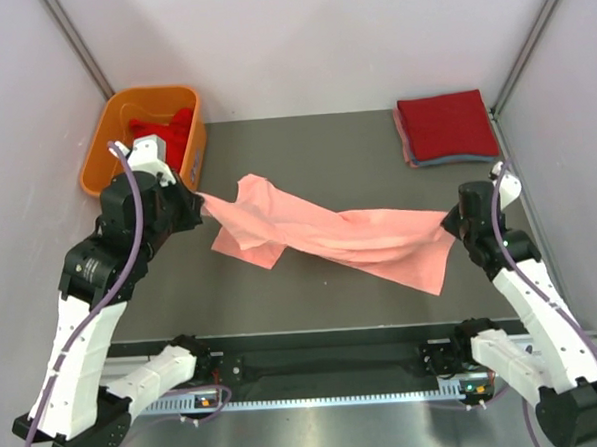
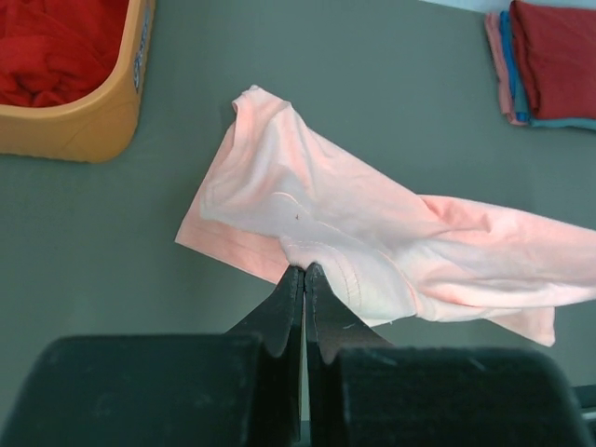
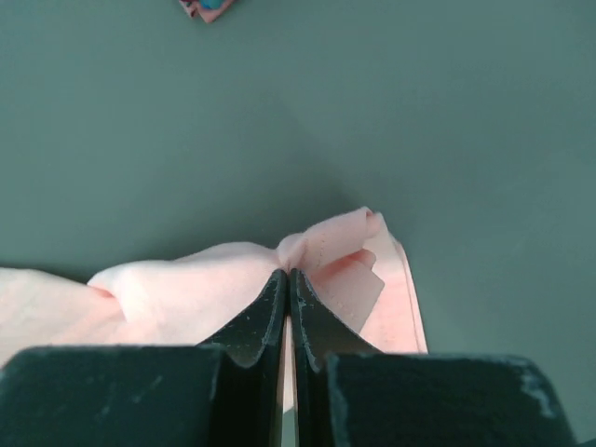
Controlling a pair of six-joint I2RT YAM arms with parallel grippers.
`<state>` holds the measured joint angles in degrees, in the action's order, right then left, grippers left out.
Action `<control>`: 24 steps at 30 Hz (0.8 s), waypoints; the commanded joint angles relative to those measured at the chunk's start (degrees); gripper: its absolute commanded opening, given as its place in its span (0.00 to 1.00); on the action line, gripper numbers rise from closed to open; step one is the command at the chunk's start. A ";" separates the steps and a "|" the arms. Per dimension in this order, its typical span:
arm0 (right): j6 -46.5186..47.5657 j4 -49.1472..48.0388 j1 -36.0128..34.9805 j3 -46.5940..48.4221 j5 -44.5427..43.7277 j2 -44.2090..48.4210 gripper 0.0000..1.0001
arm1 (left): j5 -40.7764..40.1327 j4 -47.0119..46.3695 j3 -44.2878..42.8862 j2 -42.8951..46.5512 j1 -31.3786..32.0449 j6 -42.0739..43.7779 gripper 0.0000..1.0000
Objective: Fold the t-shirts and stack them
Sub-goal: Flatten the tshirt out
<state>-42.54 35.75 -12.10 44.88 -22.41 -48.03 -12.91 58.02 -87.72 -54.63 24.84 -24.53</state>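
The left gripper (image 2: 304,271) is pinched tight on the pink t-shirt (image 2: 354,219), and the right gripper (image 3: 287,274) is clamped on a bunched fold at the other end. Only the overhead view shows the shirt strung between them, twisted, across the table (image 1: 304,143). Beyond the left gripper sits an orange tub (image 1: 100,159) holding red shirts (image 1: 163,125). Past the right one is a folded stack (image 1: 446,126), red on top. The right wrist view catches just its corner. Which part of the shirt each grips is hard to make out.

No legible text, label or number anywhere.
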 commanded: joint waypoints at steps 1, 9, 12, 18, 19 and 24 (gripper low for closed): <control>5.44 -3.20 0.41 6.16 0.07 -4.86 0.00 | -1.85 -3.70 3.60 -1.96 -0.14 0.36 0.00; 21.77 -7.39 0.06 31.54 15.37 -45.79 0.07 | -2.91 -8.79 12.75 -9.52 -1.02 -0.52 0.00; 27.40 -0.62 -1.69 48.42 16.27 -60.84 0.10 | -3.70 -8.89 12.93 -11.46 -1.72 -0.08 0.00; 27.27 3.98 -2.93 59.54 16.44 -63.34 0.46 | -5.11 -8.10 12.58 -12.43 -3.57 0.89 0.00; 25.95 3.89 -2.93 56.31 15.65 -60.37 0.49 | -5.29 -8.10 12.66 -12.08 -3.57 0.89 0.00; 15.40 -4.18 -2.49 38.91 18.37 -50.95 0.46 | -6.86 -6.69 11.96 -11.81 -3.75 1.33 0.00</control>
<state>-20.78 35.68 -14.83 90.26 -5.85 -106.50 -17.52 52.53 -73.76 -68.34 21.41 -24.03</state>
